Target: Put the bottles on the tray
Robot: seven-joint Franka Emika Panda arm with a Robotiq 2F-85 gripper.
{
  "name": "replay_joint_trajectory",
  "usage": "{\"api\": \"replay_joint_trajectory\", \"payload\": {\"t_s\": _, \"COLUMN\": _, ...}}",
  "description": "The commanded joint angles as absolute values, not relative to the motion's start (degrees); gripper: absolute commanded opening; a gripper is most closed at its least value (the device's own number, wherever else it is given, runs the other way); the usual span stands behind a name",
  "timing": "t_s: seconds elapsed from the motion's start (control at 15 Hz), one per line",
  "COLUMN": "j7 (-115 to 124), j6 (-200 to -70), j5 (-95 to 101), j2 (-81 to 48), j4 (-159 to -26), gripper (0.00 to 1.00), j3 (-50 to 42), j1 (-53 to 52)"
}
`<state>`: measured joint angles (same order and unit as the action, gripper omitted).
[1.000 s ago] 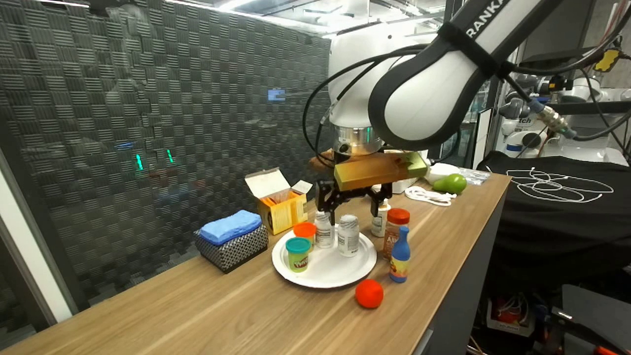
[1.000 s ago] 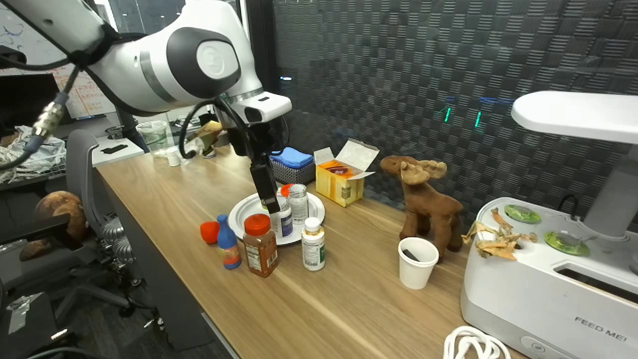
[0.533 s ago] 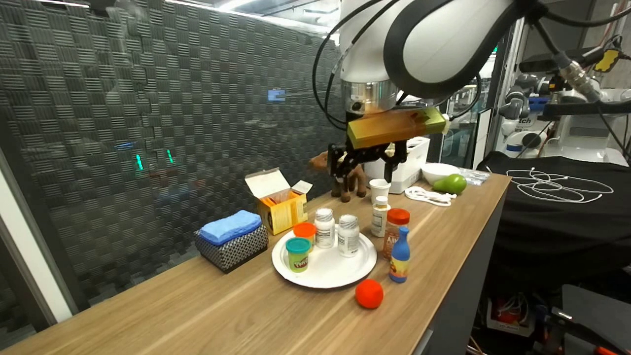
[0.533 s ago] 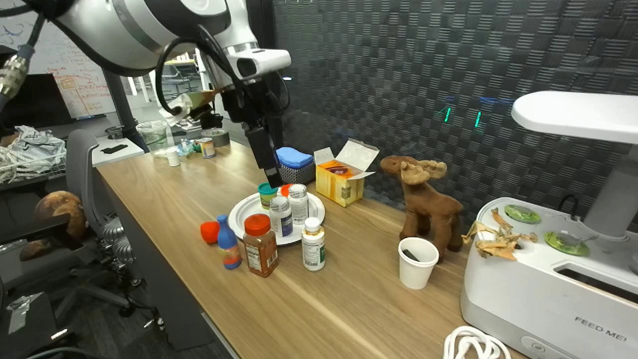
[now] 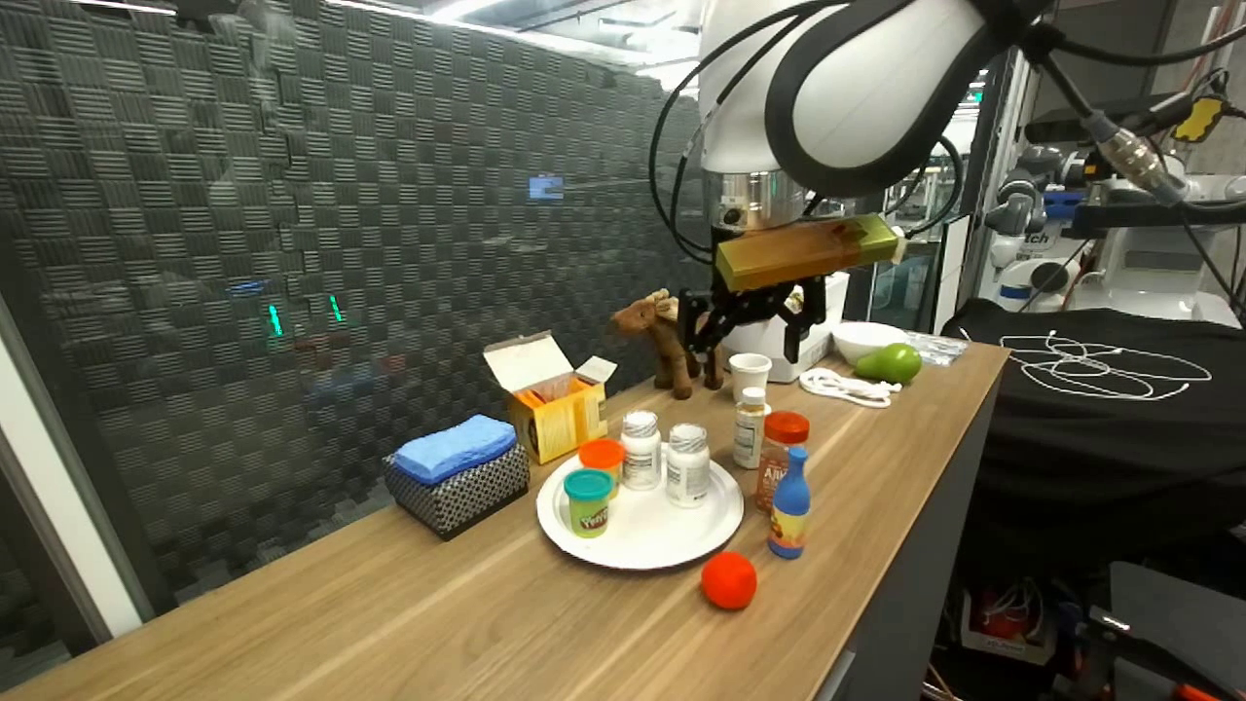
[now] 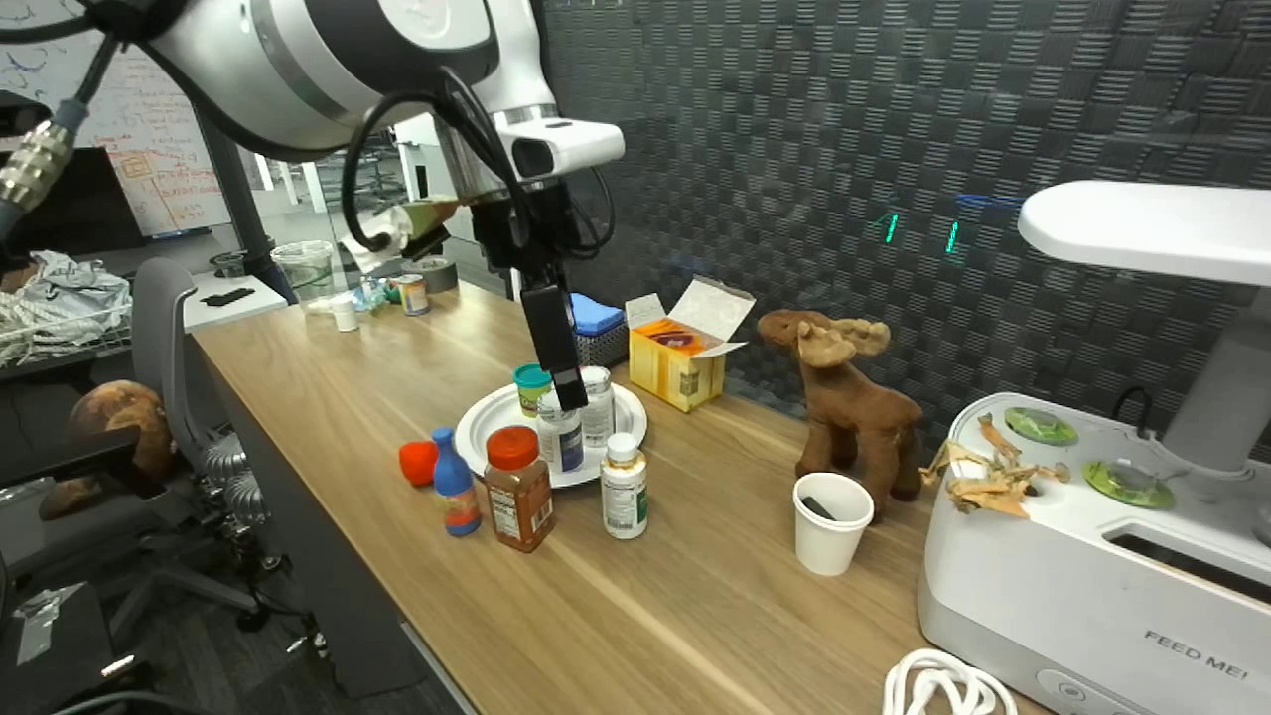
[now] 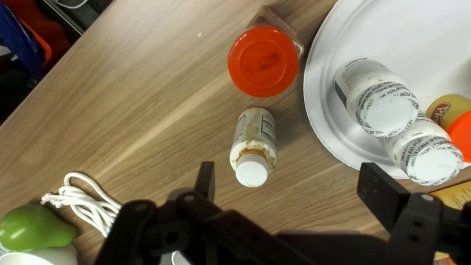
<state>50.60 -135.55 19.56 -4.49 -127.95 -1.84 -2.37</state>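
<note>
In an exterior view, a small red ball (image 5: 729,580) and slim blue plastic bottle (image 5: 789,504) sit nearest on the brown wooden counter (image 5: 438,623). Behind, two white plastic bottles (image 5: 688,472) stand upright on the flat, round white plate (image 5: 644,545), with a clear red-capped jar (image 5: 774,460) and a white-capped white bottle (image 5: 749,435) beside it; above hangs the black gripper (image 5: 743,349), fingers wide apart.

The arm (image 5: 871,88) holds its fingers (image 7: 381,195) pointing down, spread wide.
</note>
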Motion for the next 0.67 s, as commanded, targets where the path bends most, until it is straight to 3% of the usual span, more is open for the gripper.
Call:
{"api": "replay_joint_trajectory", "payload": {"t_s": 0.0, "j7": 46.91, "j6": -137.18, "j5": 15.85, "j2": -7.05, "j4": -126.71, "gripper": 1.0, "j3": -1.95, "j1": -1.33}}
{"api": "replay_joint_trajectory", "payload": {"t_s": 0.6, "j7": 45.22, "j6": -141.78, "j5": 9.86, "j2": -9.27, "j4": -127.16, "gripper": 1.0, "j3": -4.83, "j1": 0.7}}
